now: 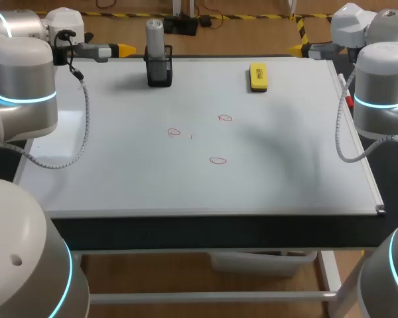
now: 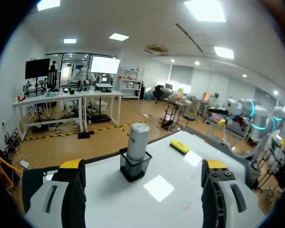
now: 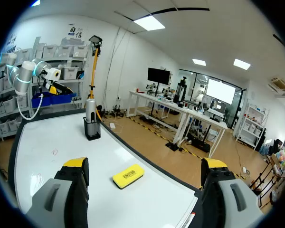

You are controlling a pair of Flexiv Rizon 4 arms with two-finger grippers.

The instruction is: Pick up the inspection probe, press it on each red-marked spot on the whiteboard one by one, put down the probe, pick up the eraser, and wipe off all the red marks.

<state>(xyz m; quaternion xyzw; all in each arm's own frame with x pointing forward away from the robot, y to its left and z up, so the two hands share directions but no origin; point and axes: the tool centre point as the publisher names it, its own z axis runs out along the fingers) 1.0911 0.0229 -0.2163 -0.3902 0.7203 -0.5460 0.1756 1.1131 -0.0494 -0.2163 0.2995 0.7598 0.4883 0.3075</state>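
The grey cylindrical probe [image 1: 155,36] stands upright in a black holder [image 1: 159,71] at the far left of the whiteboard [image 1: 119,179]. The yellow eraser [image 1: 258,76] lies at the far right. Three red circles are drawn mid-board [image 1: 174,132] [image 1: 225,118] [image 1: 217,159]. My left gripper [image 1: 125,49] hovers at the far left corner, open and empty; in its wrist view [image 2: 143,164] the probe [image 2: 137,141] stands ahead of it. My right gripper [image 1: 296,48] hovers at the far right corner, open and empty, with the eraser [image 3: 128,175] just ahead between its fingers' line [image 3: 145,164] and the probe [image 3: 90,110] farther off.
A red-and-white marker [image 1: 345,91] lies along the board's right edge. The board's metal frame [image 1: 212,213] runs along the near side. Both arms' cables hang over the board's left and right edges.
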